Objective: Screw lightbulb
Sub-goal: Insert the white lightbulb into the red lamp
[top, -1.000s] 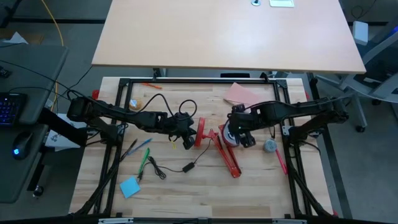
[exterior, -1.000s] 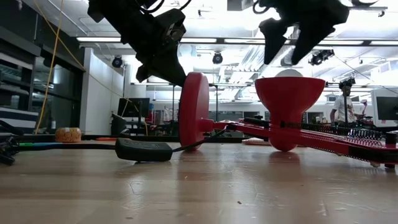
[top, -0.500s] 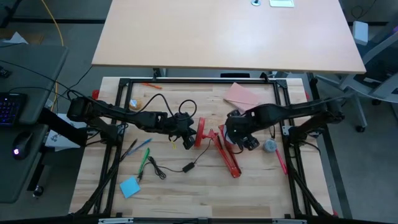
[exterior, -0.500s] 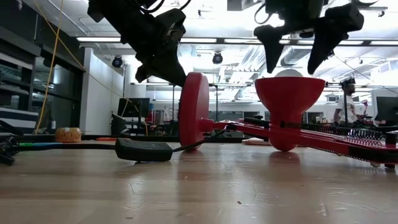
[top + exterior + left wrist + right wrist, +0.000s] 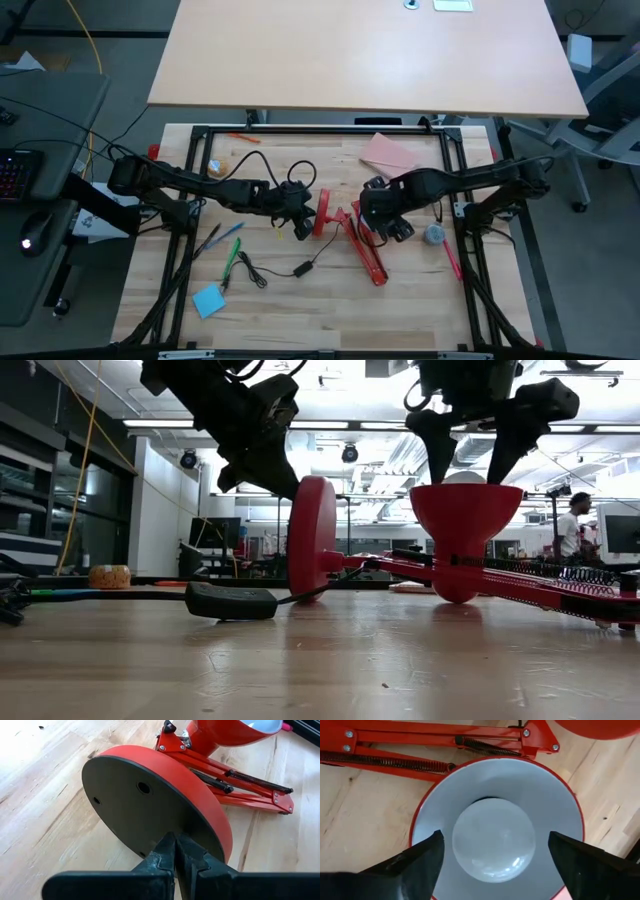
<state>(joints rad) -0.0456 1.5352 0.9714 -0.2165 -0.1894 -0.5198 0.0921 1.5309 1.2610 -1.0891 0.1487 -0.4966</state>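
Lightbulb (image 5: 493, 839) is seated inside the red lamp shade (image 5: 560, 800). Right gripper (image 5: 492, 851) is held just above it, jaws released, wide. Lamp base (image 5: 150, 805) is touched by left gripper (image 5: 176, 851), jaws clenched. Next, likely: bulb to be gripped, twisted.

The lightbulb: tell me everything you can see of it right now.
The lightbulb is white, smooth and rounded, sitting inside the red lamp shade, dome facing the right wrist camera. Its screw base is hidden. The right gripper hovers open above it, fingers either side, not touching. The left gripper touches the lamp base.
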